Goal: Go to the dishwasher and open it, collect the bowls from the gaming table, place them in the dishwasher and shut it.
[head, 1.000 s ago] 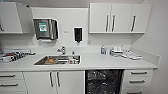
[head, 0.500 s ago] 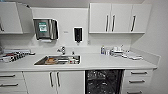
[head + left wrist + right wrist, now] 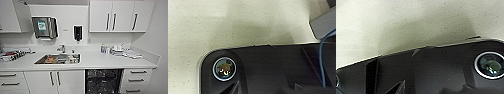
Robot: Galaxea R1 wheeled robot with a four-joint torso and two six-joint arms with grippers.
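The dishwasher [image 3: 103, 81] sits under the white countertop, right of centre in the head view. Its front shows as a dark opening with racks inside. I face it from a short way back. The bowls and the gaming table are out of view. Both wrist views look down on a pale speckled floor [image 3: 243, 25] past the robot's own dark plate.
A steel sink [image 3: 58, 59] with items in it is set in the countertop [image 3: 100, 61] left of the dishwasher. White drawers [image 3: 136, 80] flank the dishwasher on the right, cabinet doors [image 3: 55, 81] on the left. Bottles and dishes [image 3: 117, 51] stand at the back right.
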